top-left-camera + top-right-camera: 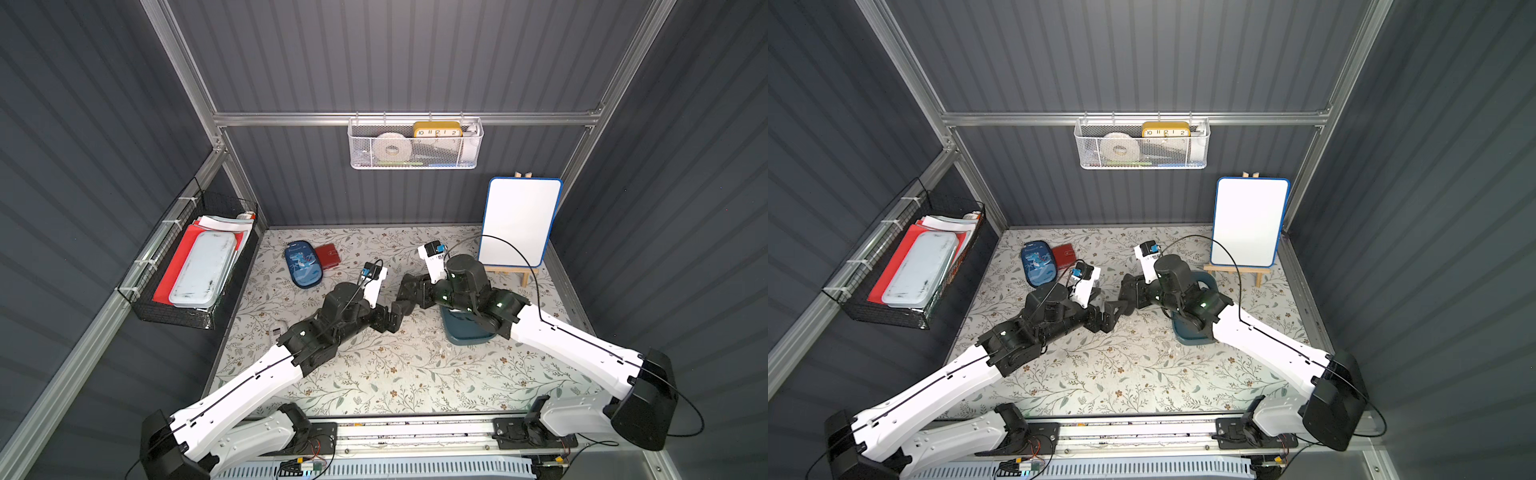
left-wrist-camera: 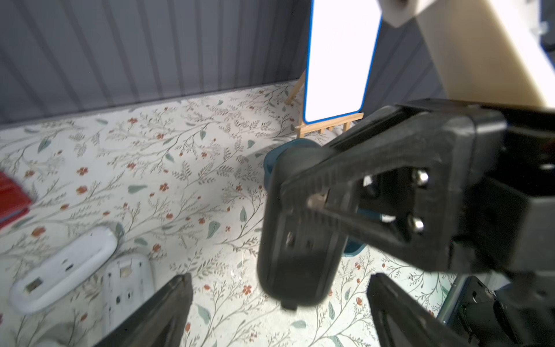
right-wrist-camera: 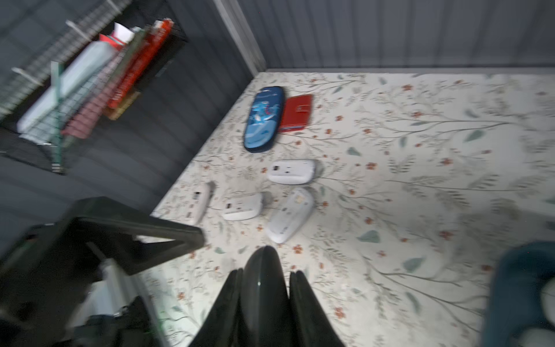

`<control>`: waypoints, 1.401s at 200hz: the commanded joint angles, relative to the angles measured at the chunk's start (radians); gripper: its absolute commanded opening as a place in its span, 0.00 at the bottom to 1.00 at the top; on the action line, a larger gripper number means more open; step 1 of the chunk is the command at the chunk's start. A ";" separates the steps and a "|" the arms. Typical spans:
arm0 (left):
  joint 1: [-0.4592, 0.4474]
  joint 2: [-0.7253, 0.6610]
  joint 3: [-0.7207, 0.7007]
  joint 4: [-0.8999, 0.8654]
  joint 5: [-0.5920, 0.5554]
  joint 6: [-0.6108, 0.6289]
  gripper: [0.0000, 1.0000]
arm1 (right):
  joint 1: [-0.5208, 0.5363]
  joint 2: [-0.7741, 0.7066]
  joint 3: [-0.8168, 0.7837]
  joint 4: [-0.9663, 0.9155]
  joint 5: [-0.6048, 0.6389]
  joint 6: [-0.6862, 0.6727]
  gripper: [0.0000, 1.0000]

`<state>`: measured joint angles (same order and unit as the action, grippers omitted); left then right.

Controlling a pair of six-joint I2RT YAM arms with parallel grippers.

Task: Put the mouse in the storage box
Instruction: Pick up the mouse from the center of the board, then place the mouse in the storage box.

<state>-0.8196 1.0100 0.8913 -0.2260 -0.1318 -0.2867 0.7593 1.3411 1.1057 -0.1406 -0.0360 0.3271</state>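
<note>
Nearest the base rail, the flowered tabletop (image 1: 395, 374) is crossed by both arms, which reach in and meet over its middle. The left pincer (image 2: 279, 281) stands wide open, holding nothing, its two fingers spread either side of the black mouse (image 2: 300, 264), apart from it. The right pincer (image 3: 264, 279) is clamped on that mouse, one finger pressed to each side, holding it clear above the tabletop between the two pincers. In both top views the mouse itself is hidden among the black pincer parts. The storage box (image 1: 465, 334) sits on the tabletop just beyond, under the right arm's wrist and partly covered by it; the mouse is not in it. Something pale shows inside the box in the right wrist view, too blurred to name. On the left arm's side four white mice (image 3: 291, 171) lie belly up near each other. Farther back lie a blue pencil case (image 1: 303, 266) and, touching it, a red wallet (image 1: 328, 254). At the far right a whiteboard (image 1: 519, 220) stands on a wooden easel (image 1: 511, 272). A black wire basket (image 1: 187, 266) hangs on the left wall, a white mesh basket (image 1: 415, 143) with a yellow clock (image 1: 437, 129) on the back wall.
</note>
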 commanded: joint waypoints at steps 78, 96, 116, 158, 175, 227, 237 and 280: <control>-0.003 -0.056 -0.011 -0.191 -0.059 -0.242 0.93 | -0.142 -0.179 -0.307 -0.140 0.563 -0.337 0.03; -0.003 -0.048 -0.024 -0.171 -0.054 -0.241 0.94 | -0.154 -0.187 -0.338 -0.117 0.582 -0.381 0.03; -0.003 -0.024 -0.033 -0.165 -0.076 -0.241 0.95 | -0.158 -0.161 -0.375 -0.074 0.579 -0.427 0.03; -0.003 0.034 -0.049 -0.155 -0.098 -0.288 0.95 | -0.158 -0.059 -0.384 -0.025 0.600 -0.463 0.04; -0.003 0.043 -0.056 -0.153 -0.104 -0.292 0.95 | -0.158 -0.033 -0.390 -0.013 0.608 -0.479 0.05; -0.003 0.073 -0.070 -0.144 -0.117 -0.292 0.96 | -0.154 0.003 -0.435 0.075 0.596 -0.535 0.08; -0.003 0.082 -0.070 -0.142 -0.115 -0.292 0.96 | -0.154 0.015 -0.450 0.102 0.614 -0.535 0.10; -0.003 0.126 -0.054 -0.122 -0.107 -0.289 0.97 | -0.148 0.082 -0.470 0.140 0.638 -0.557 0.13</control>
<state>-0.8196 1.1156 0.8280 -0.3733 -0.2367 -0.5701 0.6052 1.3949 0.6449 -0.0502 0.5655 -0.2085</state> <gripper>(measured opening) 0.971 0.271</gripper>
